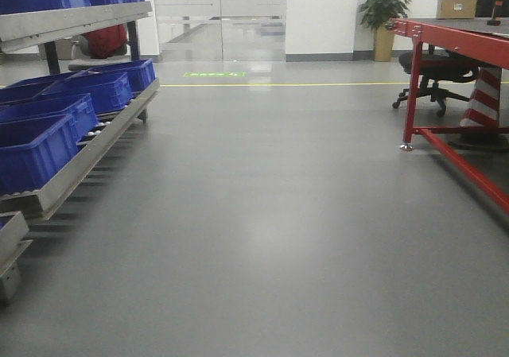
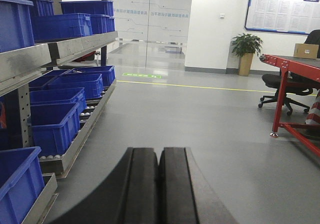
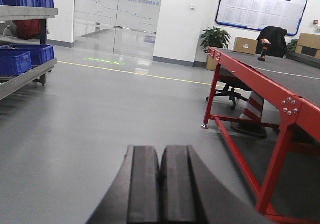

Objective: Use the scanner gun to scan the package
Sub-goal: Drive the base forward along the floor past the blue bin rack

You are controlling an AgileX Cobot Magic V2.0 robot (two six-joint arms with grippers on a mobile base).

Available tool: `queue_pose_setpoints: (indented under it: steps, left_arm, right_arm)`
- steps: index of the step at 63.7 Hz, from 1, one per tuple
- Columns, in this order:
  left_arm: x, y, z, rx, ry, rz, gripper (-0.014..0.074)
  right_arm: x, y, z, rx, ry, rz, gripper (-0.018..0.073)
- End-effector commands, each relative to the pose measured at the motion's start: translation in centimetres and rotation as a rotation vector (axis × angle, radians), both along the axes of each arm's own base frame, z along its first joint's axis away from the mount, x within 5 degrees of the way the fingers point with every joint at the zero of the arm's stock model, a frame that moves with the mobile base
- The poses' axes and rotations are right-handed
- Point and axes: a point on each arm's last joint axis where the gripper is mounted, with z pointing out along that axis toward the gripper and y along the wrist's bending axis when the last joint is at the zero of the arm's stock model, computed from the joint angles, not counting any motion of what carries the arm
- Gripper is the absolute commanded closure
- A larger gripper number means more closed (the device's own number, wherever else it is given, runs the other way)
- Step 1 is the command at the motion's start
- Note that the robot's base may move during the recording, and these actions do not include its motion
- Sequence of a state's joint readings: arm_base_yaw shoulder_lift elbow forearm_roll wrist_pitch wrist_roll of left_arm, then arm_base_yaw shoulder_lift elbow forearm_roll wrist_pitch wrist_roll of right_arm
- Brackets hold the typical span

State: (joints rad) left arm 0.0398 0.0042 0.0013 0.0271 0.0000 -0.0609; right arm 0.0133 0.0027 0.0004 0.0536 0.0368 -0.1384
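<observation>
**Desk:** How many grippers were in shot, and how did they stand?

**Photographer:** Two. The left gripper [image 2: 159, 154] had its two black fingers pressed together with nothing between them. The right gripper [image 3: 161, 153] was closed the same way, also on nothing. Both hung over the grey floor [image 1: 262, 214].

**Desk:** Where was the package?

**Photographer:** One package [image 3: 245, 45], a tan box, sat at the far end of the one red table [image 3: 295, 109], well apart from both grippers. One scanner gun [image 3: 263, 50] stood upright on the same table, near the package's right side. A second cardboard box [image 3: 310, 40] lay farther right.

**Desk:** What else could be counted?

**Photographer:** There was one potted plant [image 3: 215, 37] against the white wall and one black office chair [image 3: 230, 87] beside the table. One red-and-white striped cone [image 3: 254, 109] stood under the table, and one black, backpack-like object [image 3: 272, 37] was behind it. Along the left side, blue bins [image 1: 103, 91] filled a metal rack [image 1: 79, 166]. They overlapped too much for a sure count.
</observation>
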Motion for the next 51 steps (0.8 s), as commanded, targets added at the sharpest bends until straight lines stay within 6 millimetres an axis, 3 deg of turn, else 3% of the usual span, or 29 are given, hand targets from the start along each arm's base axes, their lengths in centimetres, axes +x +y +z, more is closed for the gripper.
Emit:
queue_pose_setpoints:
  steps: [1, 51]
  left_arm:
    - [-0.06, 0.01, 0.24, 0.0, -0.024, 0.002, 0.0708]
    - [-0.06, 0.01, 0.24, 0.0, -0.024, 0.002, 0.0708]
  right_arm:
    - [-0.04, -0.03, 0.23, -0.005, -0.025, -0.005, 0.0727]
    - [-0.04, -0.03, 0.23, -0.005, -0.025, -0.005, 0.0727]
